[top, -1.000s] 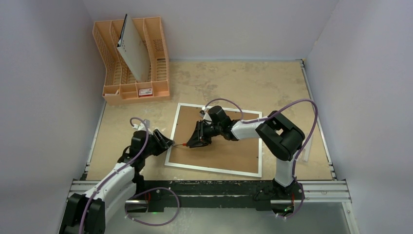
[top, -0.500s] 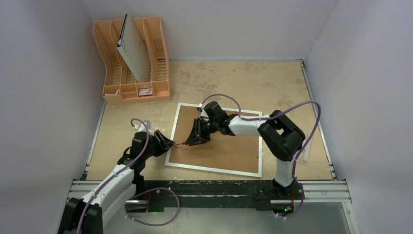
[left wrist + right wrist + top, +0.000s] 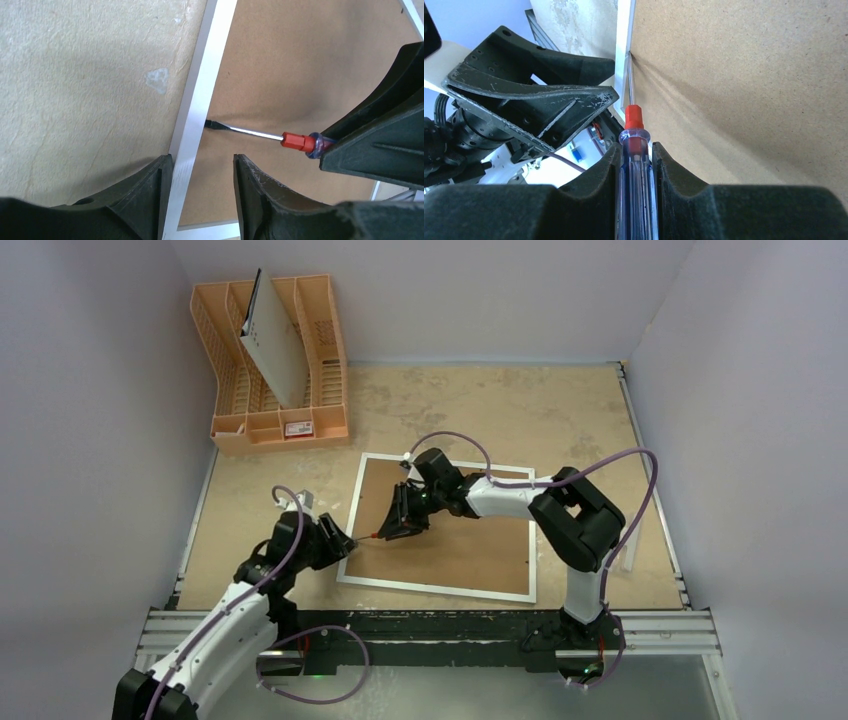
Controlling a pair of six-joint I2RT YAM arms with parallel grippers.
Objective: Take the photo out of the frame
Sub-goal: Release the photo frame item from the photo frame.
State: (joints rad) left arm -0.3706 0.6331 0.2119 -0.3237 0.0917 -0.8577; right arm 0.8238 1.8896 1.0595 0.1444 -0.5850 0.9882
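Right jaws clamp a blue-handled, red-collared screwdriver (image 3: 636, 200), tip against the white-bordered, brown-backed frame (image 3: 470, 550). Left jaws, half-open, hover over its border.

We saw an orange rack (image 3: 230, 390) at the far left of the table (image 3: 560, 410), a white holed board (image 3: 275, 350) leaning in it, and a screwdriver (image 3: 292, 141) nearer.

- The top camera sits high behind the arm bases, looking down on the whole table (image 3: 580, 410).
- The left wrist camera looks past the left claw (image 3: 201, 159), close above the white border of the frame (image 3: 200, 90).
- The right wrist camera looks along the right claw (image 3: 635, 149) and the screwdriver (image 3: 636, 190), closer still.
- Both wrist views share that border and the screwdriver's tip.
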